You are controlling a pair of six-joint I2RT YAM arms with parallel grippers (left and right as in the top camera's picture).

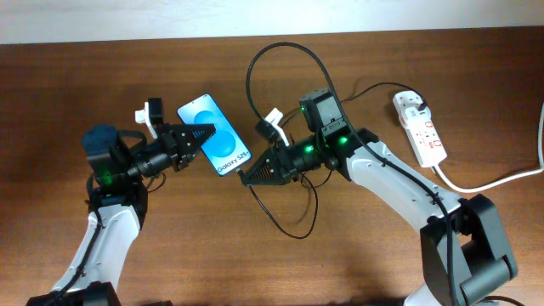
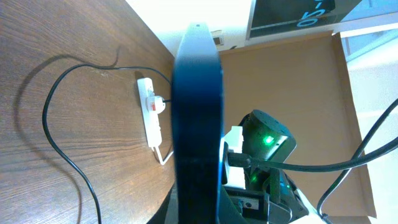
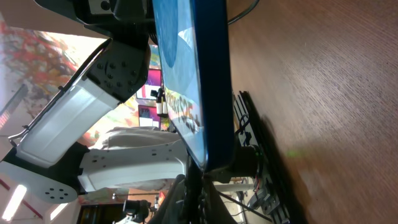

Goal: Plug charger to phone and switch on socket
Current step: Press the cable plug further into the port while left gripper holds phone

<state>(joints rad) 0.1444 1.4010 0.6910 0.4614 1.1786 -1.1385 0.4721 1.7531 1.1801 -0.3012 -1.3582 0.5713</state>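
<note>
The phone [image 1: 214, 134], with a light blue screen and "Galaxy" text at its lower end, is held off the table by my left gripper [image 1: 197, 136], which is shut on its left edge. It shows edge-on in the left wrist view [image 2: 198, 112] and slantwise in the right wrist view [image 3: 193, 74]. My right gripper [image 1: 247, 176] is shut on the end of the charger [image 1: 280, 51], right at the phone's lower end [image 3: 217, 163]. Whether the tip is inside the port is hidden. The black cable loops back to a plug in the white socket strip [image 1: 422, 129], which also shows in the left wrist view [image 2: 151, 115].
The strip's thick white cord [image 1: 493, 180] runs off the table's right edge. Slack black cable hangs above the wood below the right gripper [image 1: 293, 229] and in the left wrist view [image 2: 56, 134]. The table's far edge [image 1: 102, 41] meets a white wall.
</note>
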